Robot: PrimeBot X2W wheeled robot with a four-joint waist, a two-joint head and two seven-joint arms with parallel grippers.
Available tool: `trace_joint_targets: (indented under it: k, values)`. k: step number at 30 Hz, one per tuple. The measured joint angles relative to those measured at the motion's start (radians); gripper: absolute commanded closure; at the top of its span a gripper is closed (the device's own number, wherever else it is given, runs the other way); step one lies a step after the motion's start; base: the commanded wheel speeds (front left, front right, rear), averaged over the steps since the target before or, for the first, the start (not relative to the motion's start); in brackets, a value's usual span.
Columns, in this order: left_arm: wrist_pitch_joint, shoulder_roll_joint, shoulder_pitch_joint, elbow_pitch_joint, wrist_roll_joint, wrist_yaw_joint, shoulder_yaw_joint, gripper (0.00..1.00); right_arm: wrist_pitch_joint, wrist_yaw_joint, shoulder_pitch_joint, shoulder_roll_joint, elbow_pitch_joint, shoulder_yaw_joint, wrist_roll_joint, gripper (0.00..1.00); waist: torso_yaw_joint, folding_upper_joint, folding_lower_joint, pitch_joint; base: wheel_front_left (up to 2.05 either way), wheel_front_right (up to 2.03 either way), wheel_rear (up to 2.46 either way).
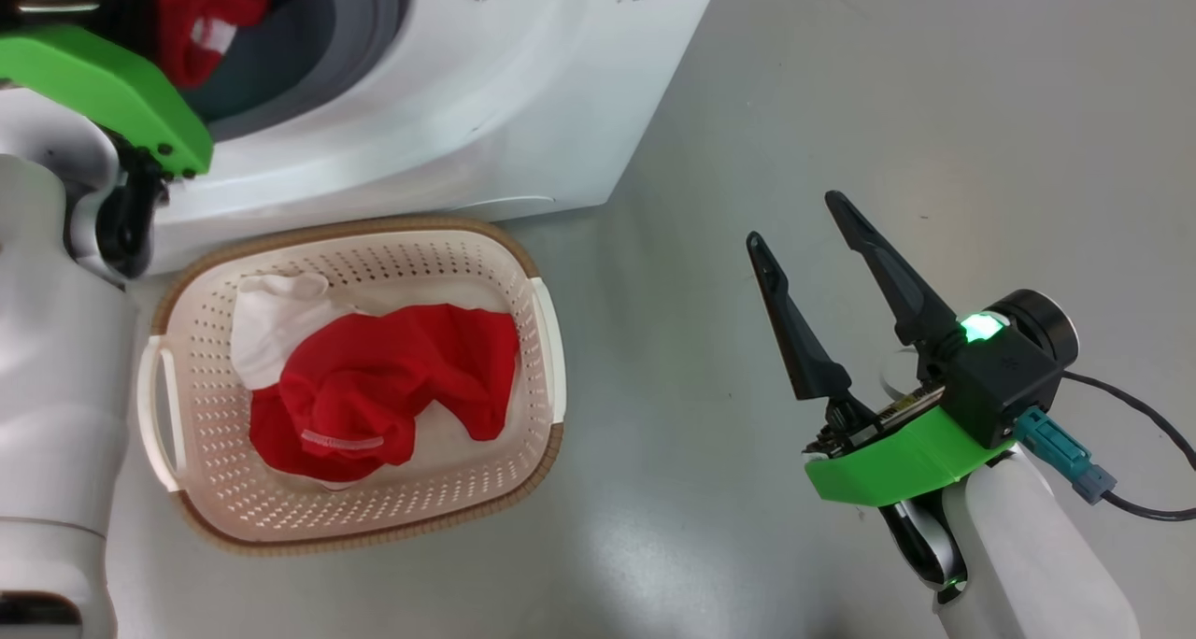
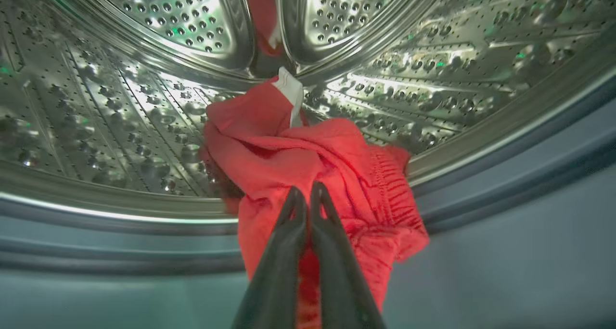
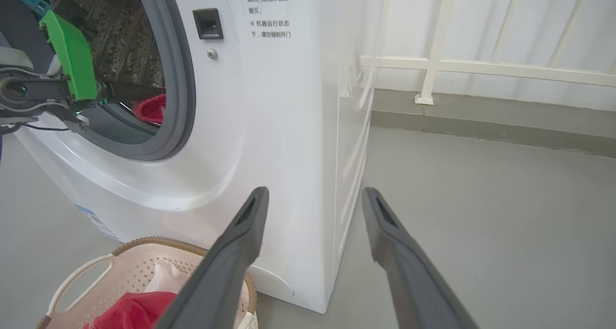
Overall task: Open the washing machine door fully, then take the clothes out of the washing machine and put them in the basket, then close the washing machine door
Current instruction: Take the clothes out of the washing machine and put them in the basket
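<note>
L gripper: both fingers squeezed together, pinching the red cloth (a thin strip of red shows between them lower down).
Red cloth: hangs over the lip of the drum, part inside, part down over the grey ring. The head view shows it in the washer opening, top left.
Tag: small white tag at the top of the red cloth. No words can be read on it.
R gripper: fingers wide apart, nothing between them. It is over bare floor, right of the basket and well apart from it.
Basket: on the floor just in front of the washer. Cream w/ holes, brown rim, side handles.
In basket: a red heap w/ a white strip on it, lying partly on a white cloth.
Writing: black Chinese print on the washer front, right of the opening. Two bits can be read: "机器运行状态" and "请勿强制开门". The top lines are fuzzy.
Blue label: low on the washer front, too small to read.
Black slot: just right of the grey ring, w/ a small screw under it.
Green cover: on the L wrist, at the opening.
Rails: white, behind the washer.
</note>
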State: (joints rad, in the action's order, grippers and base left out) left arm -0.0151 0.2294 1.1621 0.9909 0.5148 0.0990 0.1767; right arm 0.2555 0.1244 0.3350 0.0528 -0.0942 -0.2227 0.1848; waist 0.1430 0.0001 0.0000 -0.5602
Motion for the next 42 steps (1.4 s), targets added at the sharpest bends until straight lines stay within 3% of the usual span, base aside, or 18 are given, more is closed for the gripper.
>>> trace_joint_targets:
  k: [13, 31, 42]
  values:
    - [0.253, -0.001, -0.111, -0.122, 0.015, 0.016, -0.016, 1.00, 0.000, 0.000, 0.000, 0.000, -0.014, 0.002, -0.004, 0.00, -0.023, -0.0001, 0.0000, 0.047, 0.00, 0.00, 0.00]
    - [0.265, -0.031, -0.535, -0.517, -0.118, -0.030, -0.122, 1.00, 0.000, 0.000, -0.053, 0.001, -0.045, 0.000, -0.001, 0.00, -0.028, -0.0001, 0.0000, 0.192, 0.00, 0.00, 0.00]
    - [0.265, -0.055, -0.731, -0.618, -0.147, -0.039, -0.155, 1.00, 0.000, 0.000, -0.111, 0.000, -0.060, -0.005, 0.000, 0.00, -0.037, 0.0000, 0.0000, 0.318, 0.00, 0.00, 0.00]
